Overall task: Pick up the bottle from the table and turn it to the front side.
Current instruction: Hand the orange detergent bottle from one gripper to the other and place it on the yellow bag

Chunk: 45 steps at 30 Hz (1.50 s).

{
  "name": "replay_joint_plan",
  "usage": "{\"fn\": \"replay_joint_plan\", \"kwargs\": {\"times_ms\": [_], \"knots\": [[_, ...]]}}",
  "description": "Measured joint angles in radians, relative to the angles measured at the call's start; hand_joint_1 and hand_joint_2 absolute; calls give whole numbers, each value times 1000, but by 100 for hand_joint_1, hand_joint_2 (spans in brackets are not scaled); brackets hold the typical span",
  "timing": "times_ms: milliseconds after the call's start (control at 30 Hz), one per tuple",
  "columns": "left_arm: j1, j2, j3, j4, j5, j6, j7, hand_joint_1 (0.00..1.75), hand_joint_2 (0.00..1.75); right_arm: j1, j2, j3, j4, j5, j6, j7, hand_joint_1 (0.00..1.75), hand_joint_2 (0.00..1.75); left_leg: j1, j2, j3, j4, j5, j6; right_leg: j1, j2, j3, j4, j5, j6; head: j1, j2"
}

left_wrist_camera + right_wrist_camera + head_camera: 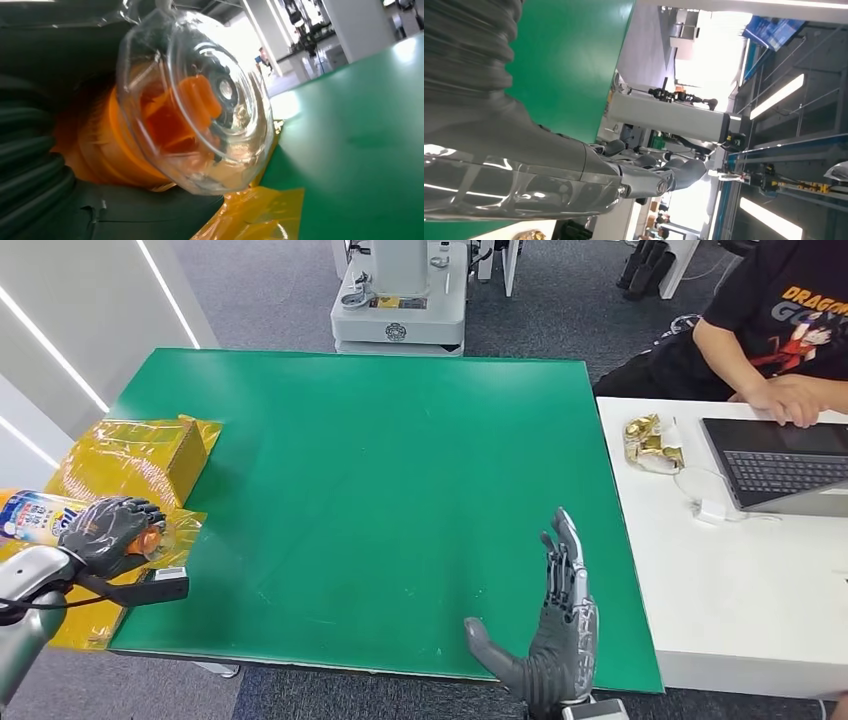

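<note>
My left hand (112, 533) grips the bottle (32, 517) at the table's left edge, above the yellow wrapped box. The bottle lies on its side in the hand, its white and blue label to the left, its orange top and clear cap (160, 537) pointing right. Close up, the clear domed cap (200, 100) over the orange top faces the left wrist camera, with dark fingers (30, 165) wrapped round the neck. My right hand (555, 635) is held upright over the table's front edge, fingers straight and apart, nothing in it. Its fingers (644, 175) point up above the green table top (569, 55).
A box wrapped in yellow film (135, 455) sits at the left of the green table (400, 490). To the right stands a white table (740, 600) with a laptop (785, 465), a gold wrapper (650, 443) and a seated person (770, 330). A white machine base (400, 310) stands behind.
</note>
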Motion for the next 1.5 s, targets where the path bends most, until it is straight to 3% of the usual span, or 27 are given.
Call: {"fn": "replay_joint_plan", "kwargs": {"times_ms": [433,1333,1500], "knots": [[-171,-61,-181,223,-15,32,-22,175,175,-2,8,-2,-17,22,10,31,0,175,0,1,0,0,0,0,0,1,0,0,0,0,0,0],[-230,-127,-297,320,-1,68,-30,175,175,-8,9,-1,-17,5,11,35,0,175,0,1,0,0,0,0,0,1,0,0,0,0,0,0],[-280,-188,-325,405,-4,129,6,175,175,-17,9,3,-12,1,11,37,0,175,0,0,0,0,0,0,0,1,0,0,0,0,0,0]]}}
